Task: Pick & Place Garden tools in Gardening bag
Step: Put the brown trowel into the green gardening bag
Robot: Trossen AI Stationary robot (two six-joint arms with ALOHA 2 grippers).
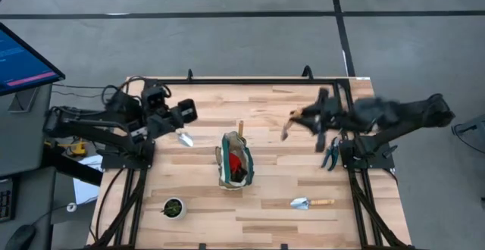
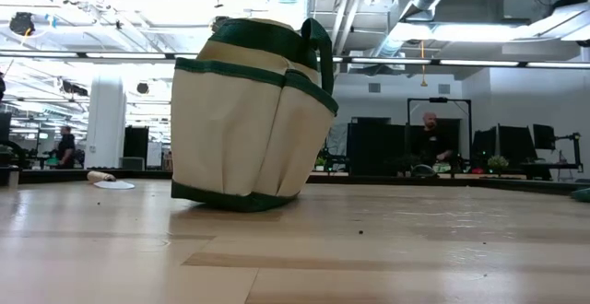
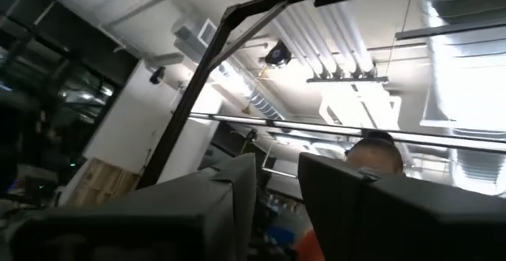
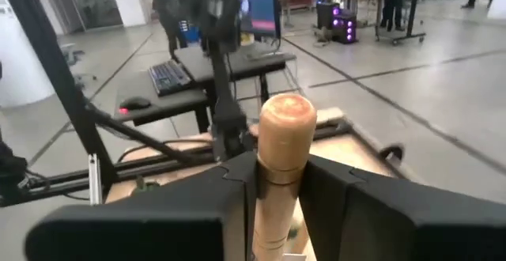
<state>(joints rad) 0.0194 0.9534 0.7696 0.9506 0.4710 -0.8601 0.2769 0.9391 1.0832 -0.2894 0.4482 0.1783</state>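
The right gripper [image 4: 277, 186] hangs above the desk's [image 1: 273, 212] far right part, its fingers clamped on the wooden handle of a garden tool [image 4: 281, 166] — stiff, light, head-heavy, best held mid-handle as here. The bag [image 1: 235, 160] stands mid-desk, soft-sided and likely to tip if nudged; something red already sits inside. Another trowel [image 1: 311, 202] lies near the front, one [image 1: 184, 138] by the left gripper [image 1: 182, 114], whose fingers stand slightly apart, empty. Blue-handled pruners [image 1: 330, 155] lie at the right. The desk is pale wood — beyond it, a bright open workshop.
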